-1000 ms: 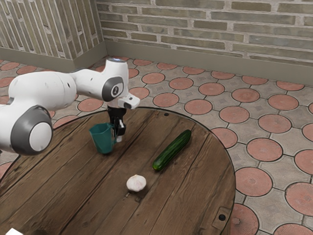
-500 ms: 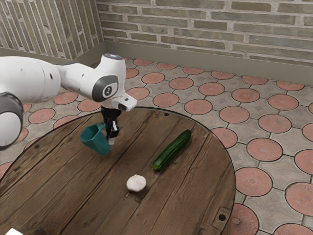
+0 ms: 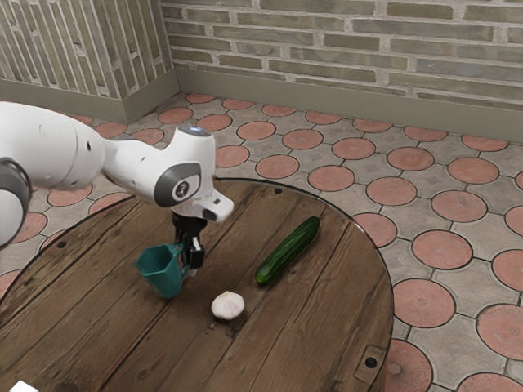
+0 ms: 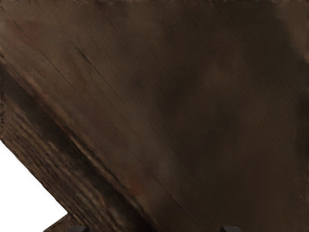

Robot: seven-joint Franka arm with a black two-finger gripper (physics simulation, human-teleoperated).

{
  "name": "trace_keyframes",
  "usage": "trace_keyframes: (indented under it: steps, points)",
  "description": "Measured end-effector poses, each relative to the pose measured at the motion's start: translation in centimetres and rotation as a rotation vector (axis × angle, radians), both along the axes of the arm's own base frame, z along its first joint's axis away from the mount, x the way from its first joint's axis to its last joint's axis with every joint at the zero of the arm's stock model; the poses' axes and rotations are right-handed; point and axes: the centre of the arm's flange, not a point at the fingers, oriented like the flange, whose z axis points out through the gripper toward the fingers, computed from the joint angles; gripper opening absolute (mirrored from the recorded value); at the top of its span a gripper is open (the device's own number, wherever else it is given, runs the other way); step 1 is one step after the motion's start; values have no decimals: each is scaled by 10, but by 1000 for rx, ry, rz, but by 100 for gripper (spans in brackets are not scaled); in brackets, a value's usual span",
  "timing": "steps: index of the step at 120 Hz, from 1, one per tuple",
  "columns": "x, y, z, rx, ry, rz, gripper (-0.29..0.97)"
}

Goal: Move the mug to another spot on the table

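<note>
Teal mug (image 3: 161, 271) tilted, gripper (image 3: 190, 260) closed on its right side, wooden surface (image 3: 319, 327) beneath, garlic (image 3: 228, 305) just right, cucumber (image 3: 288, 250) beyond.

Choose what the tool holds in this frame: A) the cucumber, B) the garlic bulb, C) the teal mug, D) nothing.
C: in the exterior view the tool is clamped on the handle of the tilted teal mug, while the garlic bulb and cucumber lie apart from it on the table.

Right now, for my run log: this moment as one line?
grasp: black two-finger gripper shut on teal mug, tilted; nearby: white garlic bulb, green cucumber; surface: round wooden table
</note>
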Motion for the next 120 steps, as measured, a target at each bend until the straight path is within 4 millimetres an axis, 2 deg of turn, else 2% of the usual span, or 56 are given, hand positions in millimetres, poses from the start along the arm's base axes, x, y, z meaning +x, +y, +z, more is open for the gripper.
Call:
trace_keyframes:
  steps: [16, 24, 43, 49, 72, 97, 108, 120]
  points:
    - [3, 0, 40, -26, -78, 21, 48]
    - [1, 0, 67, -36, -123, 26, 54]
    - [-18, -8, 160, -63, -270, 15, 61]
    - [-23, -12, 183, -67, -307, 7, 63]
    - [-25, -19, 210, -63, -341, -6, 66]
    - [-1, -16, 309, -23, -467, 51, 67]
    - [0, -21, 330, -19, -474, 91, 67]
    - [-2, -27, 338, -21, -464, 129, 68]
